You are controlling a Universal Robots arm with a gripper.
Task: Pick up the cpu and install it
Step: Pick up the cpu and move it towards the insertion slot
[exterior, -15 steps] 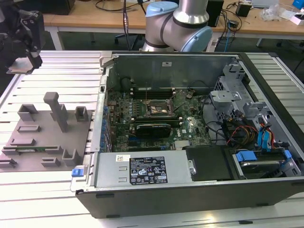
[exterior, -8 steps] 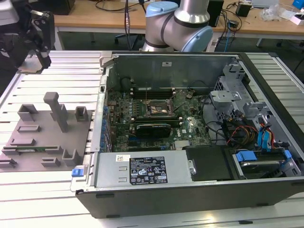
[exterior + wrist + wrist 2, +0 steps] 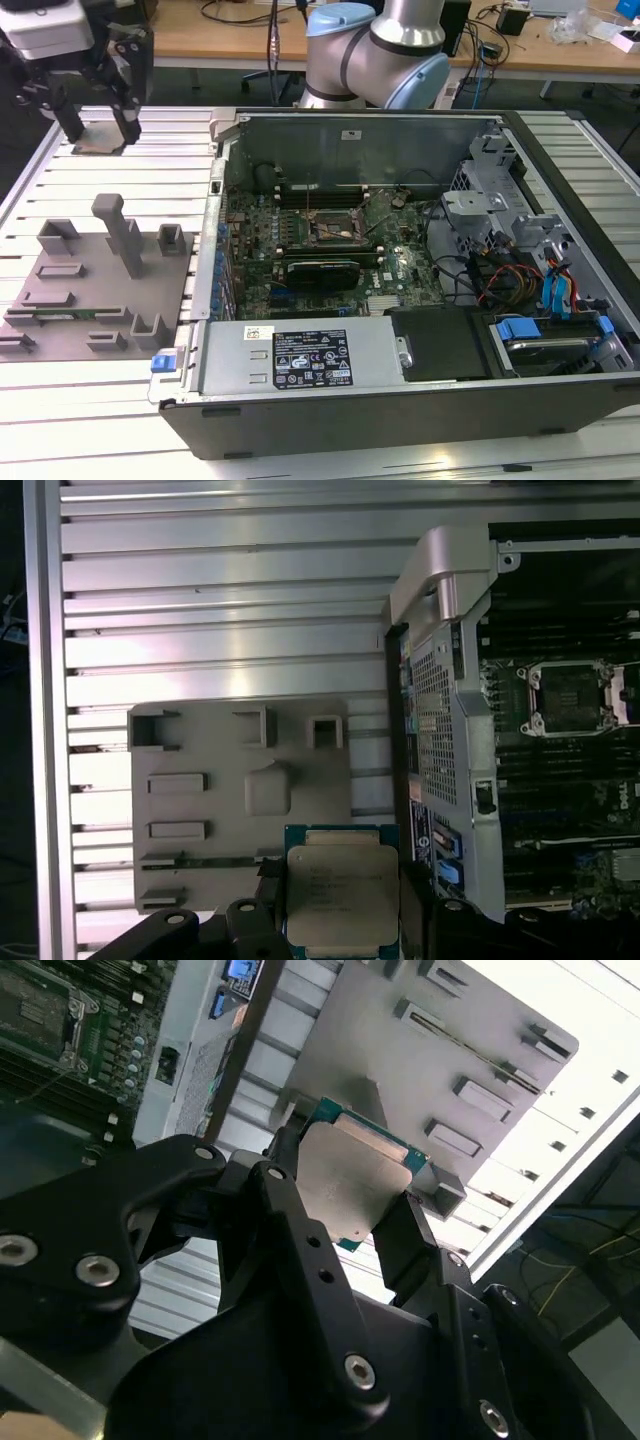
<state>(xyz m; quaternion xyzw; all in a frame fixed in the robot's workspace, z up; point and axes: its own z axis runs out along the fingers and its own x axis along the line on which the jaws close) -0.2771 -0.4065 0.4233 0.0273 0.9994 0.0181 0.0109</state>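
Fingers pinching the cpu by two opposite edges (metal lid toward both wrist cameras). I hold it in the air over the slatted worktop, near the grey fixture plate; motherboard socket further off.

Socket clear from above, case walls around, fixture posts outside.

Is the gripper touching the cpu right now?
Touching. In the second wrist view the gripper has its two fingers pressed against opposite edges of the cpu, with no gap visible.
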